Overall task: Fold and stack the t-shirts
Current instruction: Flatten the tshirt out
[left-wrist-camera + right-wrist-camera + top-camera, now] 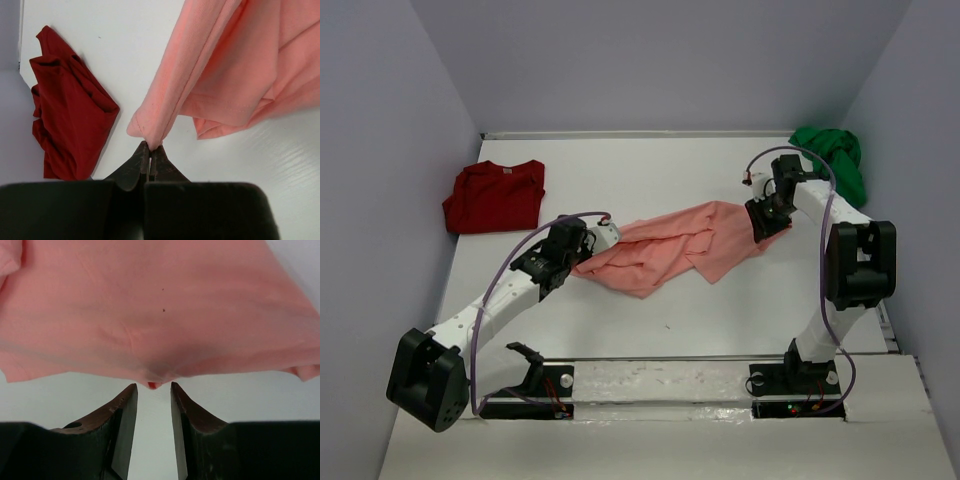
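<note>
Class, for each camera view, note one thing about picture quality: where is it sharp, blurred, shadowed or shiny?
Top view: even light, soft shadows, pink shirt sharp. Left wrist view: red shirt crisp, pink shirt blurs towards the right edge, table shows glare streaks. Right wrist view: pink shirt slightly soft, shadowed at its dip.

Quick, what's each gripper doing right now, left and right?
Left gripper: closed, pinching an edge of the salmon-pink t-shirt.
Right gripper: open, jaws apart at that shirt's edge, nothing visibly clamped.
</note>
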